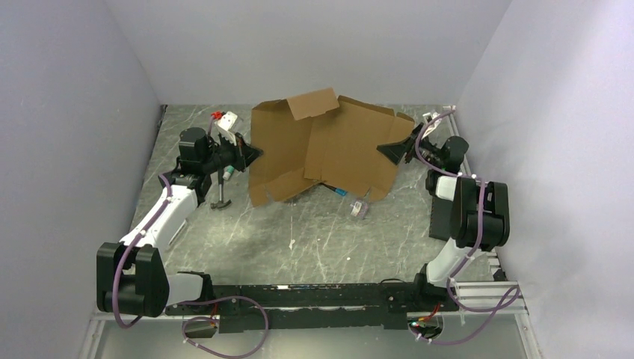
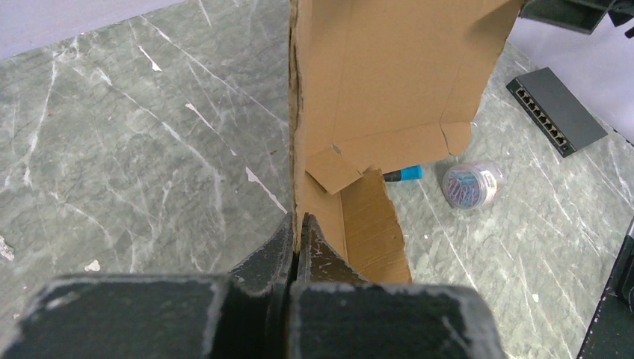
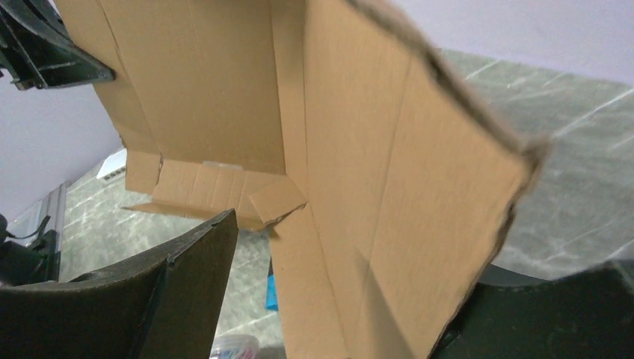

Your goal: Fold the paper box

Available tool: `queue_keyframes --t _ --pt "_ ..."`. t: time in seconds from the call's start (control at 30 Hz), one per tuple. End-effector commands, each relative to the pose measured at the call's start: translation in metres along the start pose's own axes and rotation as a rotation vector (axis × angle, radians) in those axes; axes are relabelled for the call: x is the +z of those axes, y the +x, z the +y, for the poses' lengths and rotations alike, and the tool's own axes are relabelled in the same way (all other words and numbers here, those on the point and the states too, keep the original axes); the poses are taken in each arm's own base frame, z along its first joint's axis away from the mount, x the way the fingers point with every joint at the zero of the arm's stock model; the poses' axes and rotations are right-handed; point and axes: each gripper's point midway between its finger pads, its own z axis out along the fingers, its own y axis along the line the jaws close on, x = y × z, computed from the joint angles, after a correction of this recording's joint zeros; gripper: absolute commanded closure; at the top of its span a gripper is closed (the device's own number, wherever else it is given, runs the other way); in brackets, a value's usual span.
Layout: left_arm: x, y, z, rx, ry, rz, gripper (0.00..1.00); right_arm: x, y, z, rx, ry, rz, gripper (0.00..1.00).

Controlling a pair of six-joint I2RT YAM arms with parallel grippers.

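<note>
The paper box [image 1: 321, 146] is a brown corrugated sheet, partly folded, with its left panel and flaps raised off the table. My left gripper [image 1: 254, 153] is shut on the box's left edge. In the left wrist view its jaws [image 2: 299, 223] pinch the thin upright cardboard wall [image 2: 389, 75]. My right gripper [image 1: 396, 148] is at the box's right edge. In the right wrist view it [image 3: 359, 247] stands open around a slanting cardboard panel [image 3: 389, 172]. A gap shows between the left finger [image 3: 187, 277] and the panel, and the other finger is partly hidden behind the panel.
A clear jar of coloured clips [image 1: 359, 209] and a blue marker [image 1: 336, 191] lie just in front of the box. A black network switch [image 2: 557, 110] lies toward the right. A small tool [image 1: 220, 202] and a white-and-red object [image 1: 226, 120] are near the left arm. Walls close in on both sides.
</note>
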Motion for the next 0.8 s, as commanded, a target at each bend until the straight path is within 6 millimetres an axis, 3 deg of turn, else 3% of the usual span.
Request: queue_keyframes --t 0.0,0.27,0.53,0.67,0.77 --pt "-0.001 -0.02 -0.003 0.035 -0.002 -0.049 1.0 -0.003 0.004 0.006 -0.091 -0.041 -0.012 0.25" --pt "-0.001 -0.019 -0.001 0.031 -0.011 -0.044 1.0 -0.007 0.03 -0.008 -0.011 -0.012 0.002 0.25" --pt "-0.001 -0.019 -0.001 0.03 -0.012 -0.046 1.0 -0.006 0.035 -0.013 0.046 -0.01 -0.014 0.34" --pt "0.0 -0.019 -0.001 0.028 -0.01 -0.045 1.0 -0.005 0.037 -0.014 0.063 -0.015 -0.009 0.45" --pt "-0.001 -0.019 -0.001 0.027 -0.012 -0.047 1.0 -0.005 0.037 -0.014 0.064 -0.026 -0.006 0.59"
